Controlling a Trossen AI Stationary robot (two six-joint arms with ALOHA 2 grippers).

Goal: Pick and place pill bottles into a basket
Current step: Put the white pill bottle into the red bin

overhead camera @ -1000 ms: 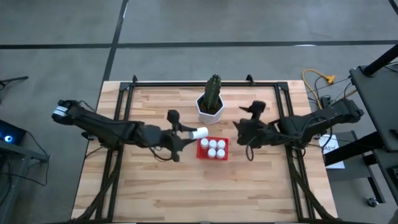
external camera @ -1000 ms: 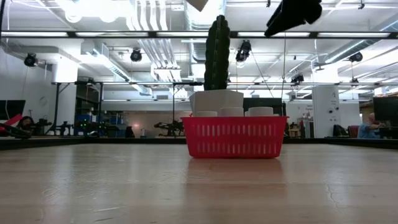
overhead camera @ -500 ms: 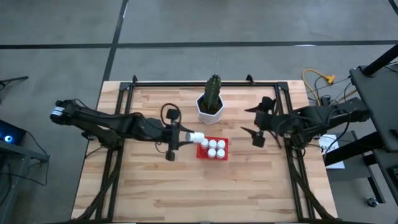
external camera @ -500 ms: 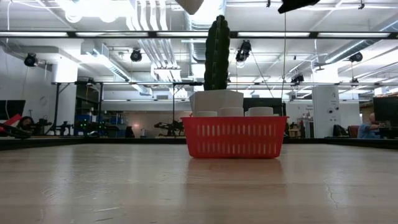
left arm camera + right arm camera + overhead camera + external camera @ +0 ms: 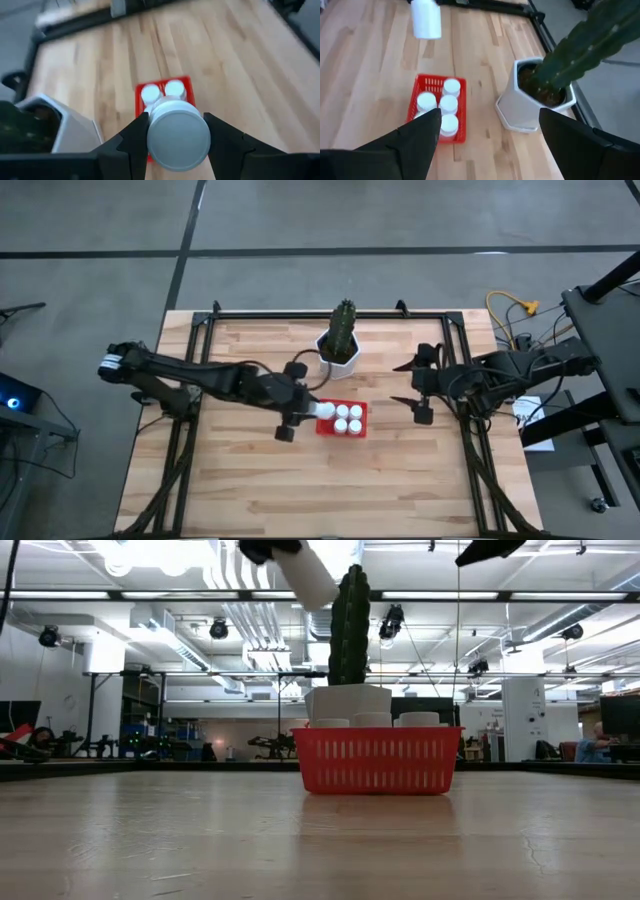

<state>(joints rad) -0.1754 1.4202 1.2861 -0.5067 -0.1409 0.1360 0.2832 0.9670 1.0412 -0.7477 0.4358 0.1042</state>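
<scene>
The left gripper is pinching a small white cylindrical pill bottle apparently above the red square plastic basket; the right gripper is waiting nearby, fingers spread.

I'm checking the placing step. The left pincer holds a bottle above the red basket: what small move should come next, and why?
Probably lower it a little further while lining it up over the free corner. The left pincer is shut on a pill bottle held high above the basket, tilted rather than upright; the bottles already inside leave its front-left corner free. The right pincer waits open, off to the side.
</scene>
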